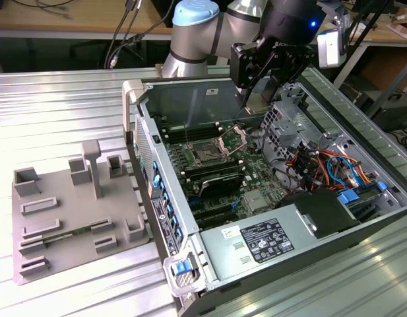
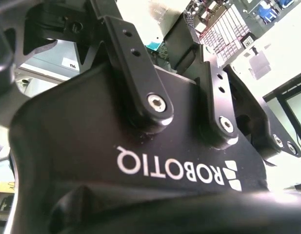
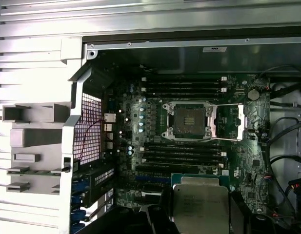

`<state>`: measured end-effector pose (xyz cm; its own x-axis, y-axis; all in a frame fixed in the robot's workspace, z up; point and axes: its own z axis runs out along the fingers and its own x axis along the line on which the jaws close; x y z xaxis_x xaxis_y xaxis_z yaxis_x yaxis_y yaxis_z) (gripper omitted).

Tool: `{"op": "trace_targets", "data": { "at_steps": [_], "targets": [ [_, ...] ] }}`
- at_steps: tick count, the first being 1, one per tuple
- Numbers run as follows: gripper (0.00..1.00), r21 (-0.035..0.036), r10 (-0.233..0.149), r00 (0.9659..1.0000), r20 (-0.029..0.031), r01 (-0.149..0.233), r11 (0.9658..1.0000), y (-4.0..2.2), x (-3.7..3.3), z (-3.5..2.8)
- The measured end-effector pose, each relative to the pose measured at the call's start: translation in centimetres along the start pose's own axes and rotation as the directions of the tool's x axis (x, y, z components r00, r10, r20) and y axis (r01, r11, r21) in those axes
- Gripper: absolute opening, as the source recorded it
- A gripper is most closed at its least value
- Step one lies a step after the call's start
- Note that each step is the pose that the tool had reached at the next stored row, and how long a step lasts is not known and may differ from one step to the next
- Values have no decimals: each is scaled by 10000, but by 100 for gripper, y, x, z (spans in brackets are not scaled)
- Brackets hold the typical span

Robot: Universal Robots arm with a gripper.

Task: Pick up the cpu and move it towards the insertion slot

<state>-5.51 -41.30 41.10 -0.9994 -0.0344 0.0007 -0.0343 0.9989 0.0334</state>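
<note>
The cpu [image 3: 199, 207], a flat square chip with a pale silvery top and a green edge, hangs above the motherboard in the first wrist view, with dark fingers [image 3: 162, 212] on two opposite sides of it. My gripper [image 3: 200, 214] is shut on it. In the exterior view the gripper [image 1: 256, 82] hovers high over the back of the open computer case. The insertion slot [image 3: 189, 121] is a dark square socket in a steel frame, with its metal bracket [image 3: 229, 122] swung open beside it. It lies apart from the cpu, across a bank of memory slots, and also shows in the exterior view [image 1: 206, 156].
A grey plastic tray [image 1: 71, 198] with raised blocks lies outside the case on the exterior view's left. Long black memory slots [image 3: 184, 157] flank the socket. Coloured cables [image 1: 325, 165] and a drive cage [image 1: 285, 122] crowd the case's right; a power supply [image 1: 262, 239] sits at the front.
</note>
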Motion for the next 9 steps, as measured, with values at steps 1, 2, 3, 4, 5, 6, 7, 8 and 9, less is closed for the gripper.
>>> {"op": "trace_targets", "data": {
  "at_steps": [1, 2, 3, 4, 5, 6, 7, 8, 9],
  "targets": [
    [55, 0, 0, 10000, 1, 0, 10000, 0, -6, 0],
    [55, 0, 0, 10000, 0, 0, 10000, 0, -11, 0],
    [55, 0, 1, 10000, 0, -1, 10000, -1, -19, 0],
    [55, 0, 1, 10000, 0, -1, 10000, -1, -24, 0],
    [55, 0, 0, 10000, 0, 0, 10000, -1, -28, 0],
    [55, 0, 0, 10000, 0, 0, 10000, -1, -33, 0],
    [55, 0, 0, 10000, 0, 0, 10000, -1, -38, 0],
    [55, 0, 0, 10000, 0, 0, 10000, -1, -44, 0],
    [55, -1, 0, 10000, 0, 0, 10000, -2, -49, 0]
  ]
}}
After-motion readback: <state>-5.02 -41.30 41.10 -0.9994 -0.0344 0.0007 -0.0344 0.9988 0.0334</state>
